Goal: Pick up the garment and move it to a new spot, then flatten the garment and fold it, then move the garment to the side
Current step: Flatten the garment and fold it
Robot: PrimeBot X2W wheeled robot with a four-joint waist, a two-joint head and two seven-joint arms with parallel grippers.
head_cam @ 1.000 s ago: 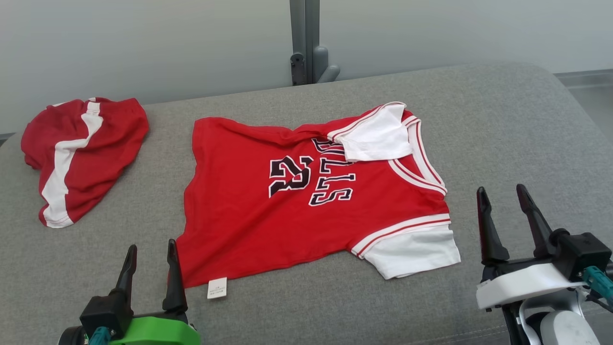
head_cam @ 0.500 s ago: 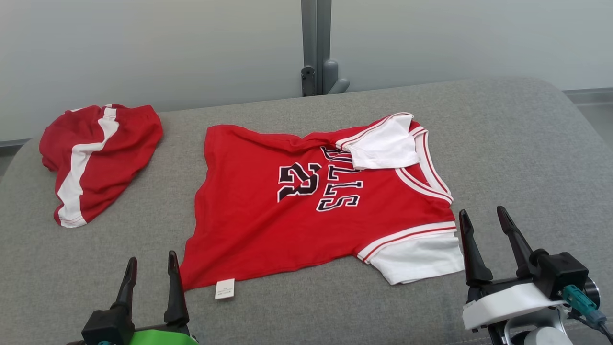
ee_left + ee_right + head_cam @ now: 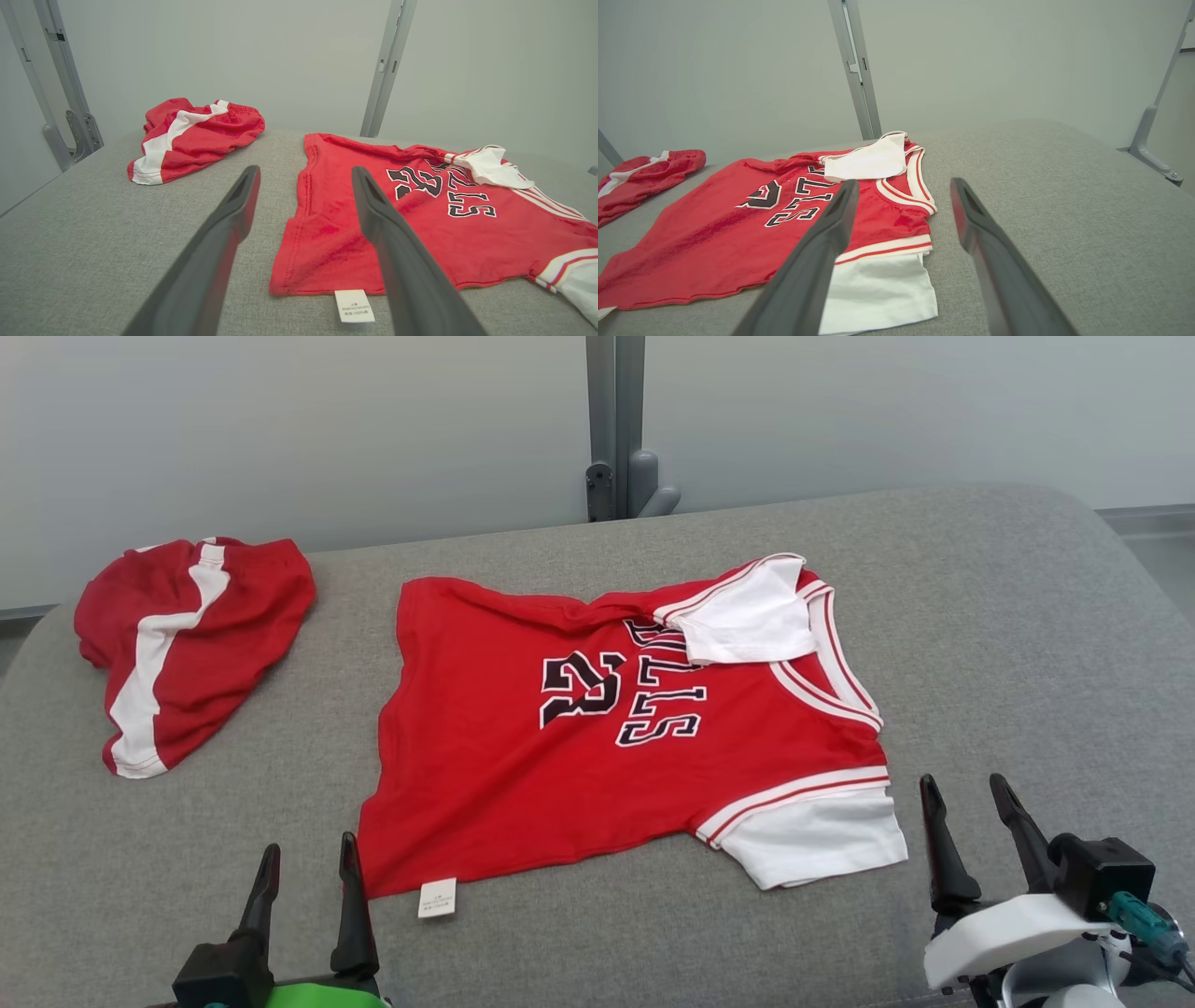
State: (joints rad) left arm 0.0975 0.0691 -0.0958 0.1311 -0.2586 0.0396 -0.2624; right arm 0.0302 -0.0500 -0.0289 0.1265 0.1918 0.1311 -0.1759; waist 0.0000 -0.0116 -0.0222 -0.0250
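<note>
Head view: the grey woven pad (image 3: 1008,644) spans the frame, its far corners rounded at upper left and upper right. The red jersey (image 3: 523,775) lies at centre frame, mostly flat, with its hem toward the left and its neck toward the right. Its upper sleeve (image 3: 747,616), white, is folded over onto the black lettering. The lower sleeve (image 3: 822,835) lies flat at lower right of centre. A white care label (image 3: 437,898) sticks out at the lower-left hem corner. The left gripper (image 3: 309,842), lower left, has its fingers spread with nothing between them, the inner tip just beside that corner. The right gripper (image 3: 963,778), lower right, is spread and empty too, just beside the lower sleeve. I see bare pad to the right of the neck and along the bottom edge. Crumpled red shorts (image 3: 187,635) with a white stripe sit at upper left, well apart from the jersey. A grey metal post (image 3: 614,420) stands at top centre. Left wrist view: this angle adds the stitched hem edge, small print on the label, and a metal bracket (image 3: 77,133) at the far left. The right finger crosses the jersey just right of the label; I cannot tell whether it touches. Right wrist view: open pad fills the right half, ending at a second bracket (image 3: 1153,149) at the right edge. The jersey cloth reads soft and faintly rippled.
</note>
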